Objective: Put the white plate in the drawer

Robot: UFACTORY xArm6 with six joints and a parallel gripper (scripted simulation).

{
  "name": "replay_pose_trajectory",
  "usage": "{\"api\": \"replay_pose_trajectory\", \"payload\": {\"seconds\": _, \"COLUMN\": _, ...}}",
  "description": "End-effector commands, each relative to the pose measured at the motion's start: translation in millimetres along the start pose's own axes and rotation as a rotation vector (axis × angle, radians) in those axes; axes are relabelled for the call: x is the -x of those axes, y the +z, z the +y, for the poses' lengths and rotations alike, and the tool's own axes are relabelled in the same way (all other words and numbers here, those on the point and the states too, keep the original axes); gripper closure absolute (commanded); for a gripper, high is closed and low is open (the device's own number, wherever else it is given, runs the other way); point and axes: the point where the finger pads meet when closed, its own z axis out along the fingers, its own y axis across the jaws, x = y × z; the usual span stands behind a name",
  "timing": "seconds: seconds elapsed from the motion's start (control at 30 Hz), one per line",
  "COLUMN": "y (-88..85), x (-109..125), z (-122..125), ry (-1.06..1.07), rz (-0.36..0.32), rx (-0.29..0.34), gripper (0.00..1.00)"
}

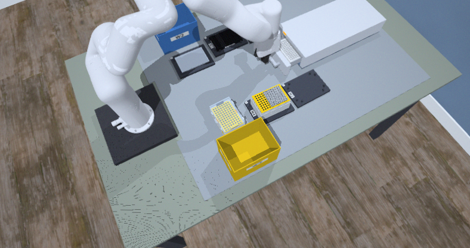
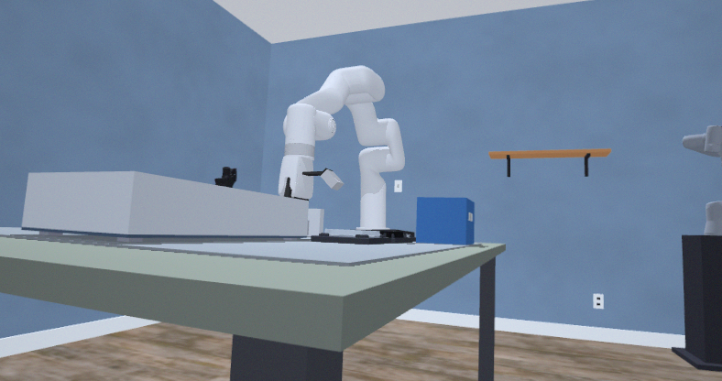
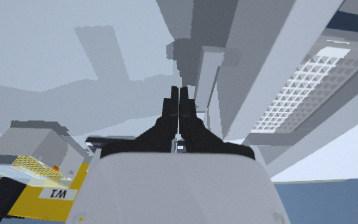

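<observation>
White plate [image 1: 288,50] lies flat in the cooler's drawer [image 1: 293,61], still partly open near the counter's [image 1: 394,92] far edge. Jaws [image 1: 266,60] are pressed together on nothing, at the drawer's front. The blue bin [image 1: 179,29] reads "W2".

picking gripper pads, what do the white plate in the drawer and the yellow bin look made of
White plate: looks like matt moulded plastic, a fine grid of wells with no gloss. Yellow bin: probably smooth rigid plastic, thin even walls in flat colour.
</observation>
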Motion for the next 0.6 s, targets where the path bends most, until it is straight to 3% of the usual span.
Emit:
{"api": "replay_pose_trajectory", "payload": {"seconds": 0.0, "y": -2.4, "x": 0.0, "z": 6.9, "ry": 0.000, "rz": 0.000, "rx": 0.005, "gripper": 1.00}}
{"api": "replay_pose_trajectory", "payload": {"seconds": 0.57, "y": -2.5, "x": 0.0, "z": 27.9, "ry": 0.000, "rz": 0.000, "rx": 0.006, "gripper": 1.00}}
